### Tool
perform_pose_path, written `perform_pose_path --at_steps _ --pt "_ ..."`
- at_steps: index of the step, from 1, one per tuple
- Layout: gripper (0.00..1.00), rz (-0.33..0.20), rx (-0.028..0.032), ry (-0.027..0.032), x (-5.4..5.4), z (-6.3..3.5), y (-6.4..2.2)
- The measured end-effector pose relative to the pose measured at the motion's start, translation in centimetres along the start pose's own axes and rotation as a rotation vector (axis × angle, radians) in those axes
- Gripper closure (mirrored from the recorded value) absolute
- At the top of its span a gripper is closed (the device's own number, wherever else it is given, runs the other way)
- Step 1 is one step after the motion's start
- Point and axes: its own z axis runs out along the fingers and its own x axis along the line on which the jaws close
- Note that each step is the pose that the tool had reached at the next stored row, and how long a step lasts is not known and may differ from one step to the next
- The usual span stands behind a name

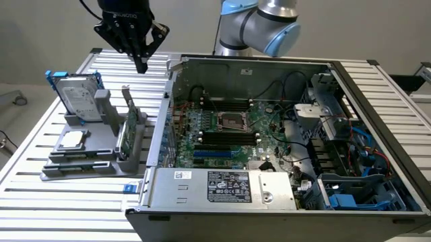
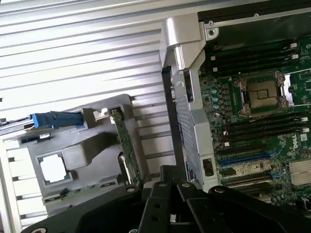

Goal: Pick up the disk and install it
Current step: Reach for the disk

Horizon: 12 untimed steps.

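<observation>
Disk: I am seeing the disk (image 1: 75, 98) standing on edge at the far end of the grey holder (image 1: 74, 170). It is leaning back a little, with its white label facing the exterior camera and its blue carrier frame showing at both upper corners; nothing is touching it. In the wrist view I am looking at the disk (image 2: 57, 119) edge-on, mostly its blue frame.

Gripper: the gripper (image 1: 141, 66) is hanging above the table, higher than the disk and off to the exterior view's right of it, well apart from it. It is pointing down between the holder and the case.

Fingers: I am reading them as pressed together at the tips and carrying nothing. In the wrist view the gripper (image 2: 170, 177) is showing as dark linkages.

Holder neighbours: a square silver processor chip (image 1: 72, 140) is lying flat in front of the disk, and a green expansion card (image 1: 128, 132) is standing on edge on the holder's case side.

Case: the open computer case (image 1: 163, 126) is sitting just beside the holder, lid off. It is exposing the motherboard (image 1: 222, 143), the processor socket (image 1: 229, 120), the labelled power supply (image 1: 222, 187) and a blue drive bay (image 1: 350, 200) at the exterior view's lower right.

Table: a slatted aluminium table (image 1: 40, 212) is carrying everything.

Arm: the blue-jointed arm (image 1: 266, 22) is reaching in from behind the case.
</observation>
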Motion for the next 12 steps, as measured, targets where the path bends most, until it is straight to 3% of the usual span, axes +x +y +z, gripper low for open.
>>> perform_pose_path --at_steps 12 --pt "0.89 0.003 0.0001 -0.0001 5.7 0.69 0.64"
